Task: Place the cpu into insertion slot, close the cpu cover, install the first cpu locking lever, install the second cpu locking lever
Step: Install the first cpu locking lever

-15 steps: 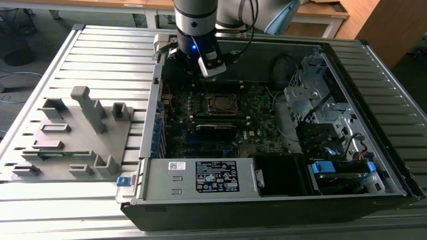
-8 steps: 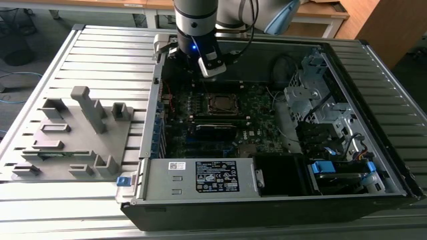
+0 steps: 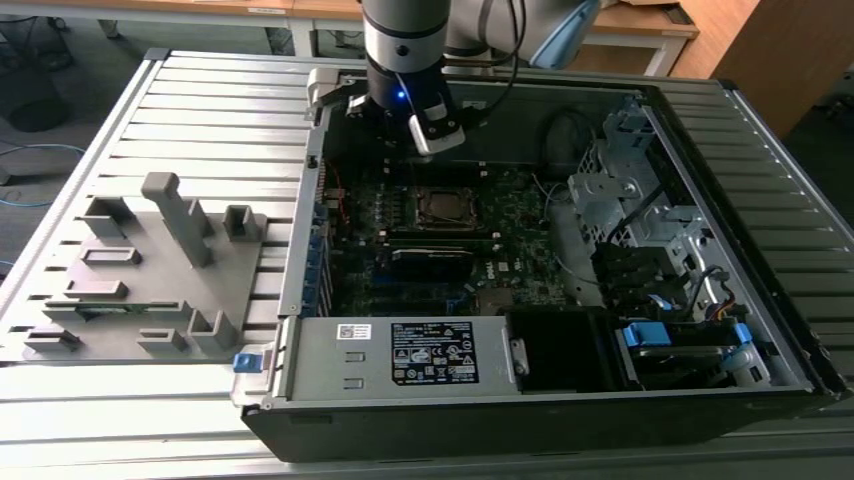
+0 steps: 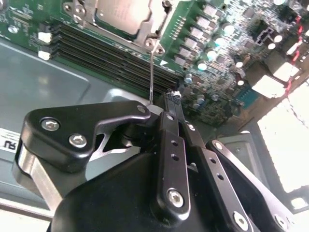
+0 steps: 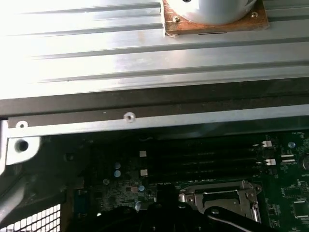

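My tool [image 4: 172, 95], fingers together, sits just beside the locking lever [image 4: 152, 72]; I judge slow, even pressure would stop it slipping.

One arm [image 3: 400, 40]: grey tube, standing near-vertical in the exterior view, blue light lit at the wrist. Claw [image 3: 427, 135]: black, pointing downward. In the second wrist view, its linked fingers [image 4: 170, 145] are drawn together at the tips.

A ribbed aluminium table [image 3: 214, 90] spread across the exterior view. Wooden desks [image 3: 647, 25] stood at twelve o'clock and a wooden cabinet [image 3: 781, 50] at two. At ten, a dark bin [image 3: 30, 95] sat on grey floor [image 3: 100, 50]. A blue cable [image 3: 34, 150] lay at nine.
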Tool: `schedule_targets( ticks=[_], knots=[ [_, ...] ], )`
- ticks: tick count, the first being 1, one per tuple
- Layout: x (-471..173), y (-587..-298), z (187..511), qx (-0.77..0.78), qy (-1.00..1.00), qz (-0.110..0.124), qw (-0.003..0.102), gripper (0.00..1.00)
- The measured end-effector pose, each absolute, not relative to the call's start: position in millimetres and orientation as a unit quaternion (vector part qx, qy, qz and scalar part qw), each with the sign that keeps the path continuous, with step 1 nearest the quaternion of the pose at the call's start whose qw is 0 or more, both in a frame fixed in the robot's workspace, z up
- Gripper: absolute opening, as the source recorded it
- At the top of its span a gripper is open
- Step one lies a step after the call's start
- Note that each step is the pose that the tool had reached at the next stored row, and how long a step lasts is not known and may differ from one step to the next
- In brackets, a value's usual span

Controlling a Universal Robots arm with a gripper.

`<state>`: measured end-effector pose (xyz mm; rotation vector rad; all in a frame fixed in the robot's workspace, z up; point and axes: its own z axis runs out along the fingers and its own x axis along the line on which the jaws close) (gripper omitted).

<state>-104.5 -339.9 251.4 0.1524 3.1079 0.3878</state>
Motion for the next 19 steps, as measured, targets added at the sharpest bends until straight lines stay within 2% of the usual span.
schedule_targets(
  ticks=[19],
  knots=[
    [-80,-340,251,0.049,0.991,0.121,0.003,0.11]
  ],
)
